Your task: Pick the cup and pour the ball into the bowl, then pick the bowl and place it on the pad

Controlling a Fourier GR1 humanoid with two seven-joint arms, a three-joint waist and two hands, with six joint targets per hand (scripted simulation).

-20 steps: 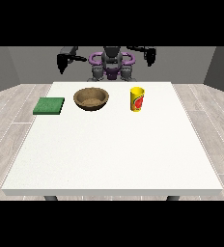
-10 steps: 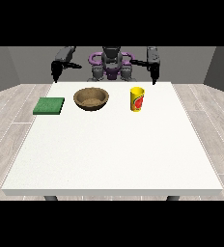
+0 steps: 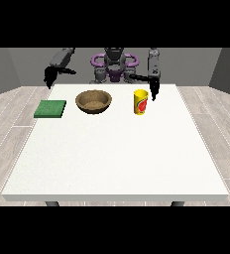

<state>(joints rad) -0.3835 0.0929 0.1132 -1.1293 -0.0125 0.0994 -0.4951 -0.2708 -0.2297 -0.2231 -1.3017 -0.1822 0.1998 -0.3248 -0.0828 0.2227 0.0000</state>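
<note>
Reach-for-cup step: robot hand at the view's right [image 3: 153, 90] hangs just beside yellow cup [image 3: 141, 102]; finger state unclear. Next: close around cup, then tip over bowl [image 3: 93, 101].

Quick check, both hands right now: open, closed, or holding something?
Hand at the view's right: holds nothing, hangs just beside the cup; fingers cannot be told.
Hand at the view's left: holds nothing, away from everything; fingers cannot be told.

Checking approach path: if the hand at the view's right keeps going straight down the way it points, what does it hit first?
The hand at the view's right points down beside the yellow cup, on its right. It would probably meet the table first, possibly brushing the cup; depth is unclear.
</note>
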